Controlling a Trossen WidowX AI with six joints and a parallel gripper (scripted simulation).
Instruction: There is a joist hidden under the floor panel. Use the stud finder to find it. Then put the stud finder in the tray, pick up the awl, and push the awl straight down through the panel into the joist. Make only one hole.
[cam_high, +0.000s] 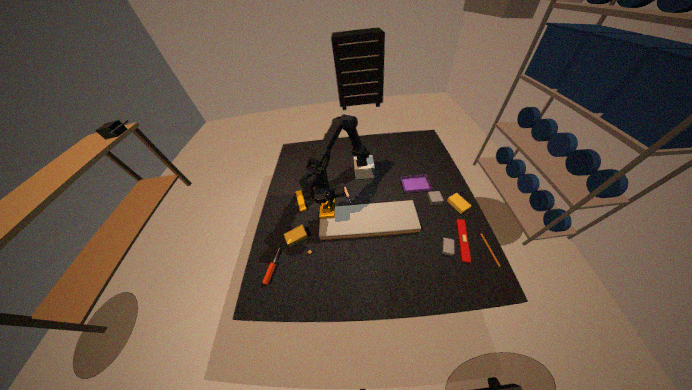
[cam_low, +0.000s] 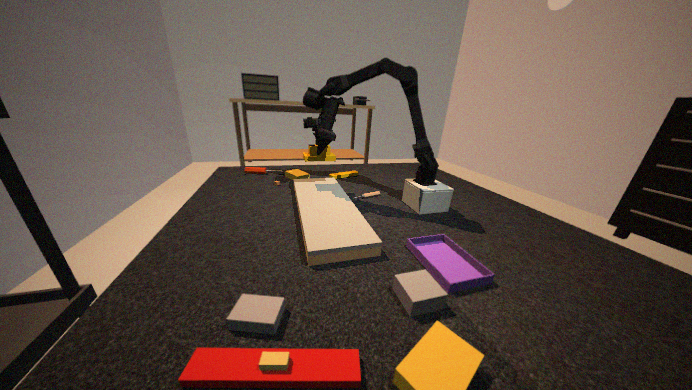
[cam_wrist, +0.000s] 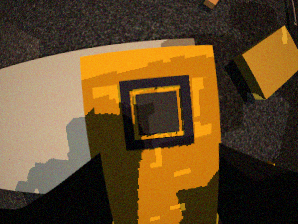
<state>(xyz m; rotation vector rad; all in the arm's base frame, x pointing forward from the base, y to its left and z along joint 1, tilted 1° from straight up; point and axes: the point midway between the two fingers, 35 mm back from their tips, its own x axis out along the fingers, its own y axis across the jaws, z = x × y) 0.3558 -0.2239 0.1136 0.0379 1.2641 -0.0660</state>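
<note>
The yellow stud finder (cam_high: 327, 210) (cam_low: 320, 157) (cam_wrist: 160, 167) is between the fingers of my gripper (cam_high: 327, 200) (cam_low: 320, 149), which is shut on it. It hangs above the left end of the pale floor panel (cam_high: 382, 220) (cam_low: 340, 225) (cam_wrist: 35, 110), with a gap below it in the exterior view. Its square window (cam_wrist: 159, 112) is dark grey in the wrist view. The joist is hidden. The awl (cam_high: 347, 192) (cam_low: 371, 194), with a pinkish handle, lies beside the panel on the robot's side. The purple tray (cam_high: 416, 184) (cam_low: 450, 262) is empty.
A yellow block (cam_high: 296, 234) (cam_wrist: 267, 62), a yellow tool (cam_high: 300, 200) and a red-handled screwdriver (cam_high: 270, 272) lie left. Two grey blocks (cam_high: 435, 197) (cam_high: 448, 246), another yellow block (cam_high: 459, 203), a red level (cam_high: 462, 247) and a pencil (cam_high: 490, 250) lie right.
</note>
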